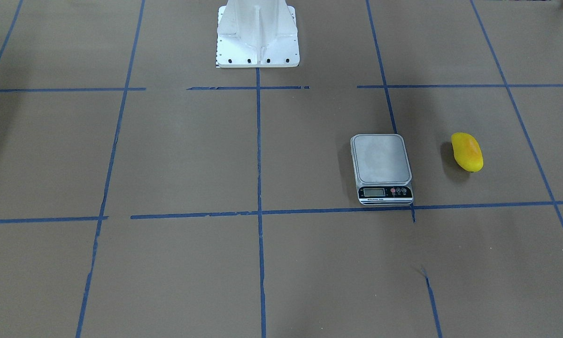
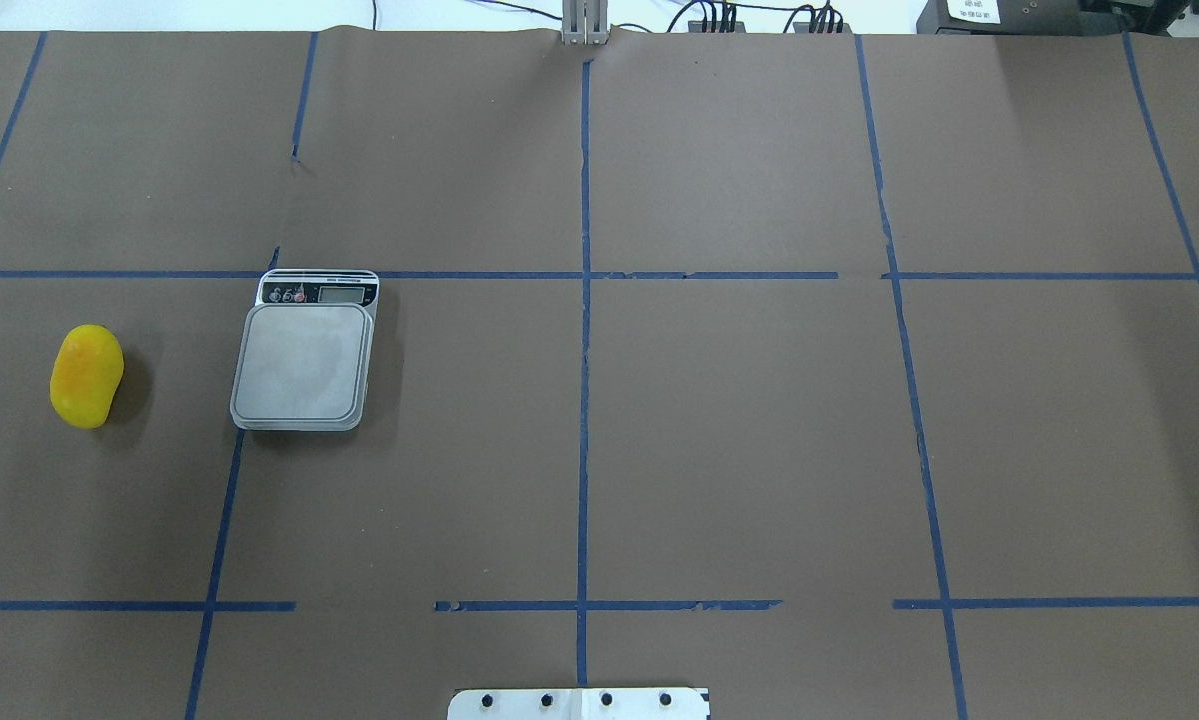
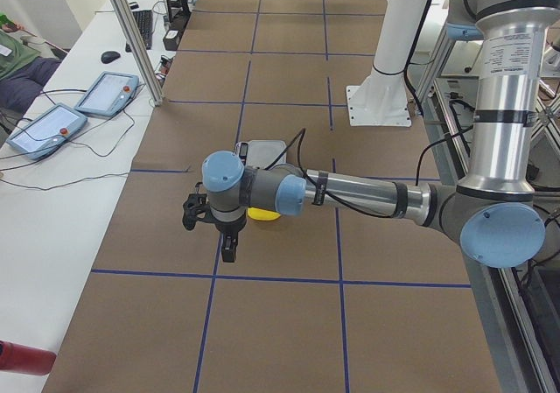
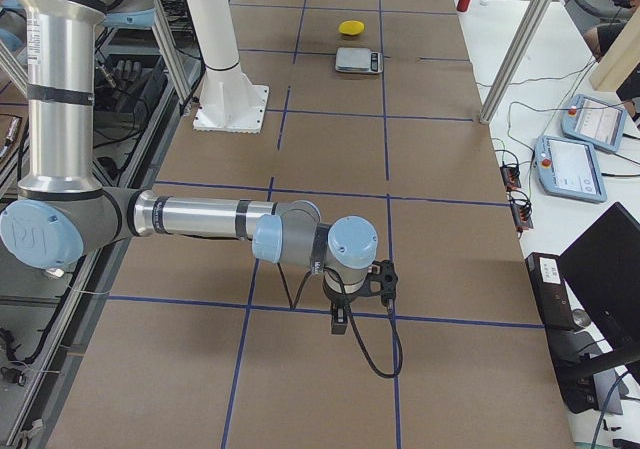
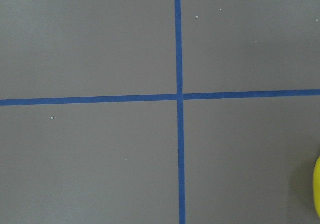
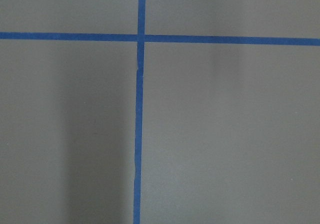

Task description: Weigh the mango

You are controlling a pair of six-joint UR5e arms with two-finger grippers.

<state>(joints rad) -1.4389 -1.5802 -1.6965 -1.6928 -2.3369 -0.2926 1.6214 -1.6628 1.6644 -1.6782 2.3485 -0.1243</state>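
The mango (image 2: 86, 376) lay on its side on the brown table (image 2: 759, 450), in the robot's left half. It was further left than the scale (image 2: 302, 362) and apart from it, with bare paper between the two. Nothing rested on the scale's platform (image 1: 381, 158), so by my reading the weighing had not begun. The scale sat with its display (image 1: 374, 191) turned to the far side, away from the robot, probably so that the operators could read it and so that a reach from the robot met the platform first. The mango's long axis ran roughly near to far, which I judged would let fingers close across its narrow width.

The left gripper (image 3: 229, 253) hung pointing down over the table close to the mango. Its wrist camera caught only a yellow sliver at the right edge, which made it the likely arm for the pick. The right gripper (image 4: 340, 321) hung over the other half, well away from both things, and saw only blue tape lines (image 6: 139, 134). Both grippers showed only in the side views, so I could not tell whether their fingers were apart or together
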